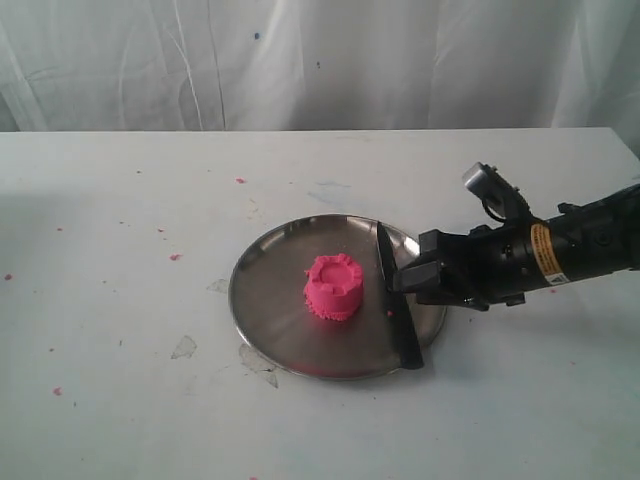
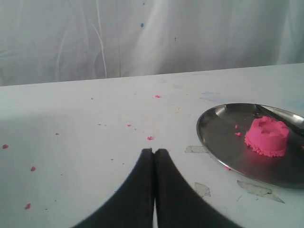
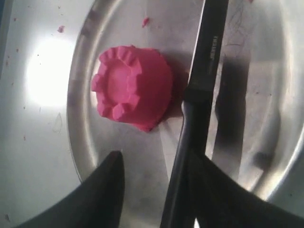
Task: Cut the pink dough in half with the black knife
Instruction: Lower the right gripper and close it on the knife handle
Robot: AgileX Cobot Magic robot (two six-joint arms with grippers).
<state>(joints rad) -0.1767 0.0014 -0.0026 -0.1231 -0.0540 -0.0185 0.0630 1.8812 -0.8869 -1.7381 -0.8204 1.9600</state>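
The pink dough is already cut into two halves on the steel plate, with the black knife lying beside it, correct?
Not cut: the pink dough is one whole cylinder, as the right wrist view shows. It does sit on the steel plate with the black knife beside it.

Pink dough (image 1: 334,287) whole on steel plate (image 1: 268,300), black knife (image 1: 396,300) beside it, right pincer (image 1: 408,277) at knife

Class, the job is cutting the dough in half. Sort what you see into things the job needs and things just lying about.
Needed:
pink dough, uncut on the steel plate
black knife, lying on the plate beside the dough
right end effector, open at the knife

Lying about:
pink crumbs on the table
left end effector, shut, empty
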